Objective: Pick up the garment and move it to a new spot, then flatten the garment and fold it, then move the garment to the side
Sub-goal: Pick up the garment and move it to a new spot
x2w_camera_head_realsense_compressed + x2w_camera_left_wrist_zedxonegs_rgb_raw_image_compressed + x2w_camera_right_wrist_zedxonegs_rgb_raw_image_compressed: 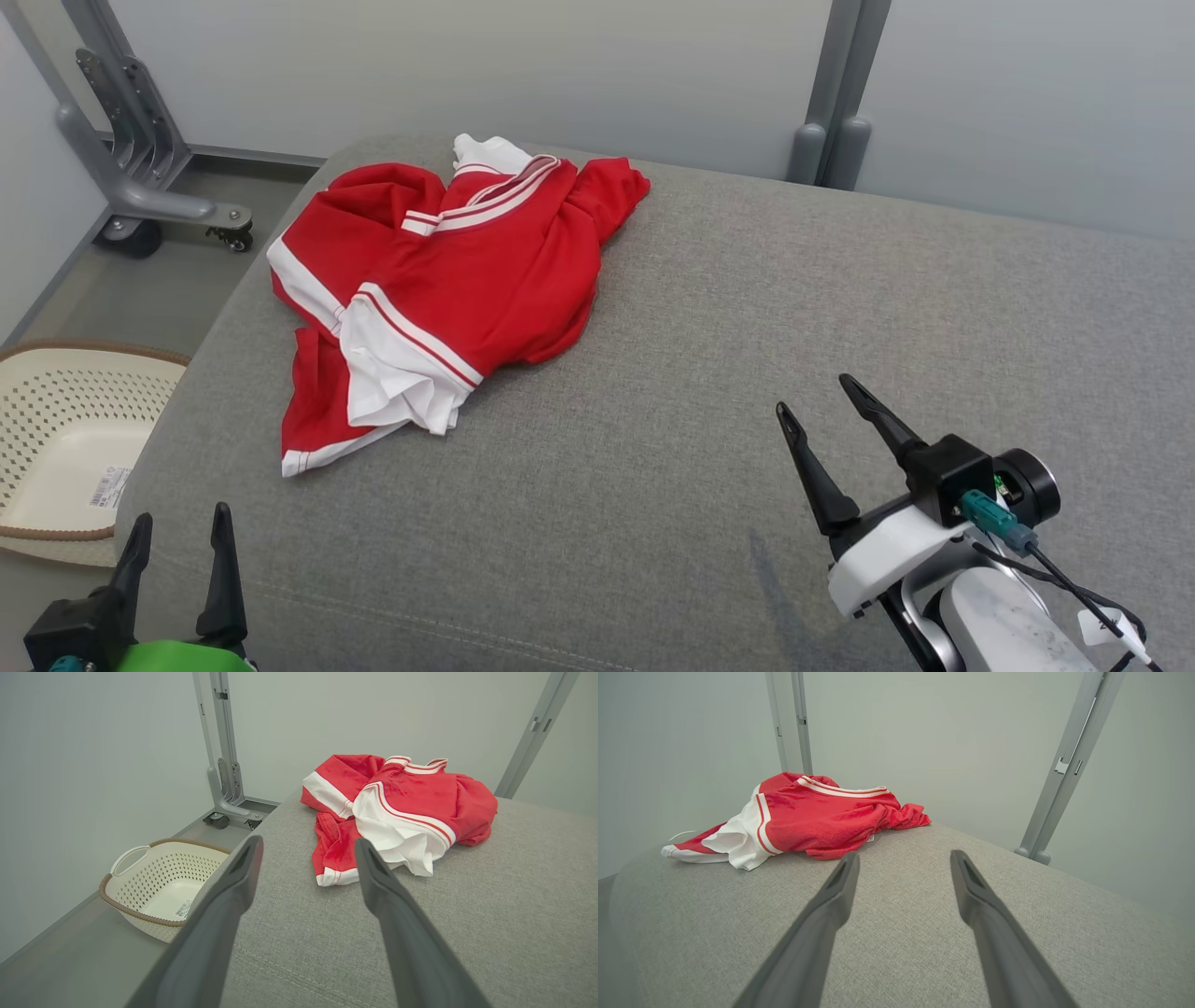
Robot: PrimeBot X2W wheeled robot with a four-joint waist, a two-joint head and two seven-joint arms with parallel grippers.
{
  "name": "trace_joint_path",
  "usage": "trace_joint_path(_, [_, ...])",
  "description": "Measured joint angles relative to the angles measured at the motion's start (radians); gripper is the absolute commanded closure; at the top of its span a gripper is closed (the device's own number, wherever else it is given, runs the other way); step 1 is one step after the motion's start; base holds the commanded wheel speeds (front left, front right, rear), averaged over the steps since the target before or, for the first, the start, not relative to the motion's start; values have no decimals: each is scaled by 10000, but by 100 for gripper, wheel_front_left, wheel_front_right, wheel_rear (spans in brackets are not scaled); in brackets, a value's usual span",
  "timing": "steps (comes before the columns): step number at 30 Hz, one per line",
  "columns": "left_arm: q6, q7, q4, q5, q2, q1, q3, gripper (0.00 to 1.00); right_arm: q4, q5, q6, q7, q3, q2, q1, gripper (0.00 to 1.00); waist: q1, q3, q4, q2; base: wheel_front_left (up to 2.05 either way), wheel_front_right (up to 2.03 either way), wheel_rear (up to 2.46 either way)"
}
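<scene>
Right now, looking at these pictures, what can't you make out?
Garment: crumpled; its own folds hide its shape and underside in every view.
Basket: cut off by the head view's left edge.
Basket label: too small to read, left wrist view.
Left gripper: its arm cut off by the head view's bottom edge.

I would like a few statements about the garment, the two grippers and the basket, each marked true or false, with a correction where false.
1. The red and white garment lies crumpled on the grey cushion. True.
2. The left gripper is shut on the garment. False: it is open, apart from the garment, holding nothing.
3. The right gripper is open. True.
4. The basket stands on the cushion. False: it stands on the floor beside the cushion.
</scene>
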Motion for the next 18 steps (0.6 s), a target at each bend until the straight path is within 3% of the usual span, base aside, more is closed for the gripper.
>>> trace_joint_path(9, [-224,123,192,-734,-61,-244,-514,0,-199,-265,40,0,-104,-207,-317,0,0,588,-73,0,0,0,0])
trace_joint_path(15, [-322,2431,339,-1494,349,-2511,-1231,0,-474,-443,194,-13,-236,-562,-1175,0,0,1281,-179,0,0,0,0])
trace_joint_path(18, [-324,3946,497,-2621,447,-3611,-1124,0,-639,-504,295,-15,-109,-581,-1698,0,0,1664,-265,0,0,0,0])
